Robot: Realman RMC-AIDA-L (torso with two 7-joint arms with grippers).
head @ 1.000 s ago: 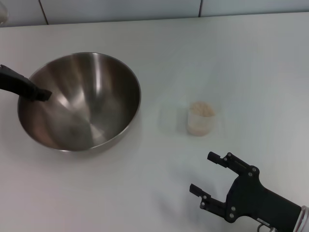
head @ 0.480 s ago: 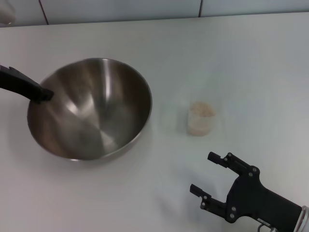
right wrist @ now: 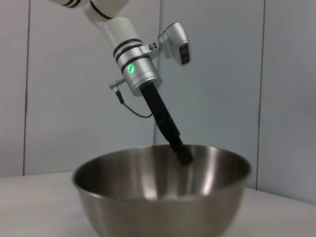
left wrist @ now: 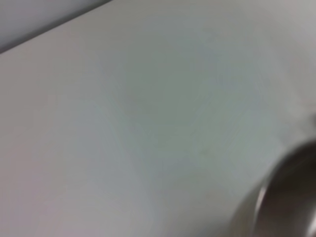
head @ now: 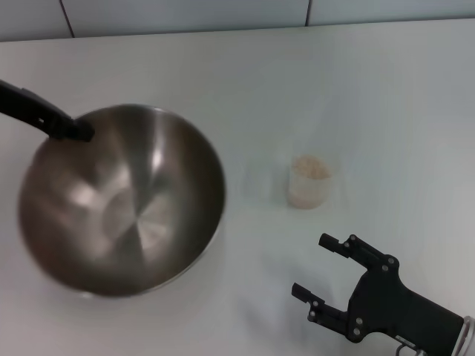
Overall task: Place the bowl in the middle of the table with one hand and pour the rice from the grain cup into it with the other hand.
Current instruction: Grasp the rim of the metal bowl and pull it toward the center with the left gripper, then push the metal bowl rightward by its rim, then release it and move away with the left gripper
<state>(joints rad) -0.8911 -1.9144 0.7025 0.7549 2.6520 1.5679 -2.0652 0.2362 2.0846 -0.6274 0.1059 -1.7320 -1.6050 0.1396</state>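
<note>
Bowl [head: 122, 200] sits left of table [head: 371, 81] centre, my left gripper [head: 74, 132] clamped on its far rim to carry it toward the middle, while my right gripper [head: 326, 276], jaws apart, waits near the grain cup [head: 309, 182] of rice [head: 310, 167].

Large round stainless-steel bowl [head: 122, 200]: outline smeared by motion in the head view; only a blurred rim portion enters the left wrist view. Black left gripper [head: 70, 130]: fingers hidden at that bowl's rim, gripping it. Black right gripper [head: 324, 268]: cut off by the frame edge.
</note>
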